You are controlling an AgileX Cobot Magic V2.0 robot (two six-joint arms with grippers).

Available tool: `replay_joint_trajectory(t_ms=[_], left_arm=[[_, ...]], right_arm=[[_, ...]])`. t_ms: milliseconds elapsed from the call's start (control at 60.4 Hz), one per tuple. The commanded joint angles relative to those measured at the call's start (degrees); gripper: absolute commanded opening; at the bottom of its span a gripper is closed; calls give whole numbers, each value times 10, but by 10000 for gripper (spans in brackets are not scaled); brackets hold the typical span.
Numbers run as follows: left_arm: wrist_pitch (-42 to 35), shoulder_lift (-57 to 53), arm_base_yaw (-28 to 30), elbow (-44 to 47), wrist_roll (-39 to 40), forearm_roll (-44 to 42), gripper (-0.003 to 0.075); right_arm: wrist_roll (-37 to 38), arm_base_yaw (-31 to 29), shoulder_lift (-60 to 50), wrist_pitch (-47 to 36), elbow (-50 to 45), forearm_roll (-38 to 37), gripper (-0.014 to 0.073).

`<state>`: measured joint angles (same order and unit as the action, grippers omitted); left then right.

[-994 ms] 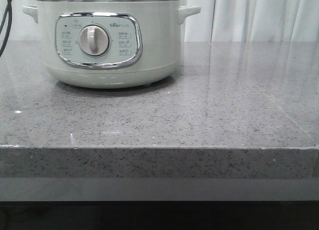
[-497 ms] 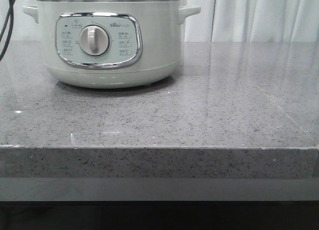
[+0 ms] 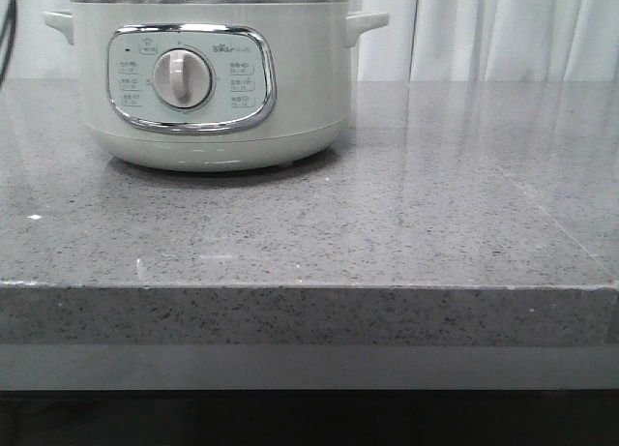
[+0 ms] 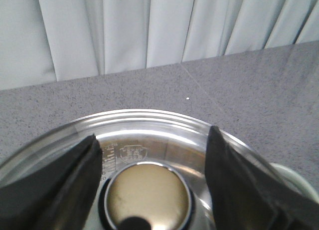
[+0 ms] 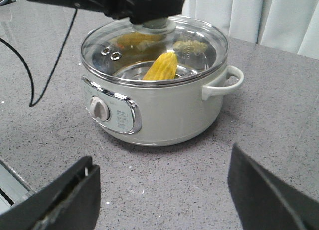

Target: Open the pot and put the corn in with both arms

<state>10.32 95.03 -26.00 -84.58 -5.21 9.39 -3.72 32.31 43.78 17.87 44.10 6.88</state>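
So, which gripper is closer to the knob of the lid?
The left. The left gripper is open with its fingers on either side of the lid knob over the pot. The right gripper is open too, well back from the pot over the bare counter.

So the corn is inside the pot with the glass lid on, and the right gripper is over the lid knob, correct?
Not quite: the left gripper is over the lid knob, as the left wrist view shows. The right gripper hangs open, away from the pot. The corn is inside, under the glass lid.
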Motion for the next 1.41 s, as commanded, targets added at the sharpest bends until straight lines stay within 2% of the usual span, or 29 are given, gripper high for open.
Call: replay_joint_trajectory(t_ms=[0,132,248,364,795,944,1110,1275,1341,1391], left_arm=[[-3,-65,-4,-22,2,-4,436],[79,-125,-4,-22,2,-45,418],[164,-183,-4,-22,2,-60,418],[217,-242,-4,1,2,-61,418],[216,-501,-4,270,2,-46,418],[216,-573,-4,336,2,-30,418],[213,-625,-4,381,2,-30,417],[212,-632,-4,386,2,-30,414],[211,-632,-4,386,2,-33,382],[211,-632,-4,386,2,-35,330]], right_arm=[[-2,0,-5,-49,15,1,550],[-2,0,-5,-49,15,1,550],[-2,0,-5,-49,15,1,550],[-2,0,-5,-49,15,1,550],[-2,0,-5,-49,15,1,550],[-2,0,-5,-49,15,1,550],[-2,0,-5,-47,15,1,550],[-2,0,-5,-46,15,1,550],[-2,0,-4,-44,15,1,535],[-2,0,0,-42,15,1,493]])
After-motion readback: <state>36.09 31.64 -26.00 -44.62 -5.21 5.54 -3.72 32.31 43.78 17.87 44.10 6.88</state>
